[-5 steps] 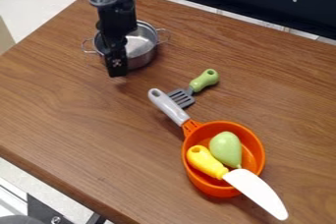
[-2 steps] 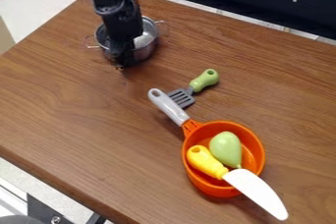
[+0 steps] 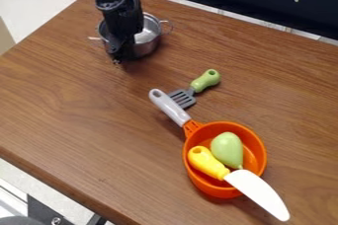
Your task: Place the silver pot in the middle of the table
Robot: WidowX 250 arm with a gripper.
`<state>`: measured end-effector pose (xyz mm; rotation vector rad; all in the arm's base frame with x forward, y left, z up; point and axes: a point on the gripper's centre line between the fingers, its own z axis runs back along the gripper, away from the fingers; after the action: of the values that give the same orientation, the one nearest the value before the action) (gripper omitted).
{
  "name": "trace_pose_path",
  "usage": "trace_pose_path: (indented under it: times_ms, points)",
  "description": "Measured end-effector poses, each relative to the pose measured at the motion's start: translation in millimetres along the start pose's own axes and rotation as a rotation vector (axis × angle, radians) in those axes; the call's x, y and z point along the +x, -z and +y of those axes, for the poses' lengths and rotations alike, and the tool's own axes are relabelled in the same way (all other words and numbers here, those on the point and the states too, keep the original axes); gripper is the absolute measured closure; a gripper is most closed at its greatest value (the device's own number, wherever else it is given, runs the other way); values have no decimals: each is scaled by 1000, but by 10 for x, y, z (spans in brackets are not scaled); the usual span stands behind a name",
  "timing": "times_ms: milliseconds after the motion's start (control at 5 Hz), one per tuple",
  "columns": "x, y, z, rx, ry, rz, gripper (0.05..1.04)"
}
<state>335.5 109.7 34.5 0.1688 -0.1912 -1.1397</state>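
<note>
Gleaming, the round silver pot stands upright.

Round silver metal pot sits toward the far left corner of the brown wooden table, I see. Nearer me and right of it: green-handled grey slotted spatula, its head just beside the grey handle of the round orange plastic pan, nearer still. In the pan, green pear-shaped toy right of the yellow-handled white-bladed toy knife; blade sticks out over the near-right rim.
</note>
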Motion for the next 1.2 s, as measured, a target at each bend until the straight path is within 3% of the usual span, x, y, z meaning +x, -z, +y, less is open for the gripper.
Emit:
trace_pose_path:
  times_ms: [600, 800, 1200]
  points:
    - [569, -57, 41, 37, 198, -135, 1027]
    - [744, -106, 83, 51, 228, -118, 1027]
    - [994, -32, -8, 16, 262, -94, 1027]
